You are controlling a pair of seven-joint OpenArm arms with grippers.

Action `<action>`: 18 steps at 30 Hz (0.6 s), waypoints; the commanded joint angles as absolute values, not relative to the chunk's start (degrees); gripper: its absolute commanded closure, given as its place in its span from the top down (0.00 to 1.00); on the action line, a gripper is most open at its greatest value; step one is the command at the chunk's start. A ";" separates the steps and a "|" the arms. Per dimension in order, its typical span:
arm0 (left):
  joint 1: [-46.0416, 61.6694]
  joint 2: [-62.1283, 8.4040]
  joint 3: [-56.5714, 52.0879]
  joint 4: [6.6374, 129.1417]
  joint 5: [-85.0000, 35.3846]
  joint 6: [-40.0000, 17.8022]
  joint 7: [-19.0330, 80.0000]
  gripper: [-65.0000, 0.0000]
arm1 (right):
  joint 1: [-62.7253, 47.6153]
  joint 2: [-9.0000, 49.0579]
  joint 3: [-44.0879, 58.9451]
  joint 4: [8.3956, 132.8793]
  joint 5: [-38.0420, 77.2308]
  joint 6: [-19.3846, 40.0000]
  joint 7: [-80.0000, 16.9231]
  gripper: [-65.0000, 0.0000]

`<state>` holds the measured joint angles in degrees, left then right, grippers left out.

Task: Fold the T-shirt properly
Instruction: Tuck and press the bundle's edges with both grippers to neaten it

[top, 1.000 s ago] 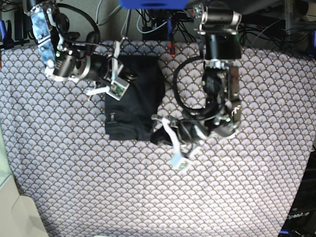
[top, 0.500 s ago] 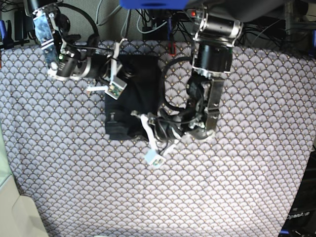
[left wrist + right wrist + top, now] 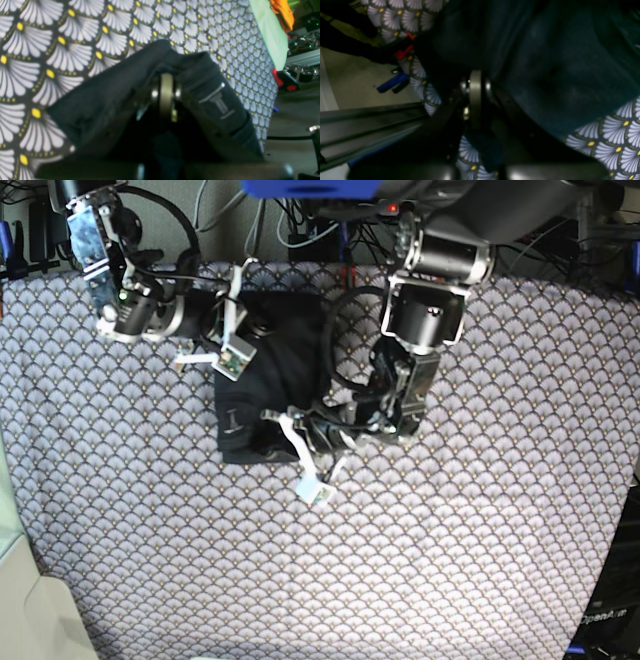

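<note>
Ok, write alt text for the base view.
Two robot arms work a folded black T-shirt on a fan-patterned tablecloth. The right gripper is at its far edge, the left gripper at its near edge.

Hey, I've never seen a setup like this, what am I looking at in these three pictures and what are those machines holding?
Two robot arms work over a table covered in a fan-patterned cloth. One picture looks down from above; the other two come from cameras on each arm's wrist. A black T-shirt, already folded into a narrow stack, lies on the cloth. The left gripper is shut but empty at the T-shirt's near edge; the right gripper is shut on its far edge. A small white tag shows on the fabric.
</note>
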<state>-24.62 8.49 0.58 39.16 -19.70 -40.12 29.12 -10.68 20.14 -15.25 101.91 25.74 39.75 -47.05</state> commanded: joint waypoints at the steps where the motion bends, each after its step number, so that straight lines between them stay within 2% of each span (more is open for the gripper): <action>1: -26.68 9.00 0.48 38.90 -19.56 -40.00 27.38 0.01 | -11.03 20.53 -15.16 102.11 26.33 40.00 -46.73 0.00; 10: -29.41 9.00 0.48 33.63 -19.82 -40.00 23.34 0.01 | -12.18 21.05 -15.16 95.69 26.33 40.00 -43.38 0.00; 18: -29.32 9.00 0.48 33.98 -19.91 -40.00 23.96 0.01 | -13.41 22.29 -14.99 96.92 26.33 40.00 -42.42 0.00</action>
<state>-27.77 8.64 0.49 33.06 -19.51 -40.29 24.67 -12.95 21.39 -15.18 96.42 27.31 39.59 -40.03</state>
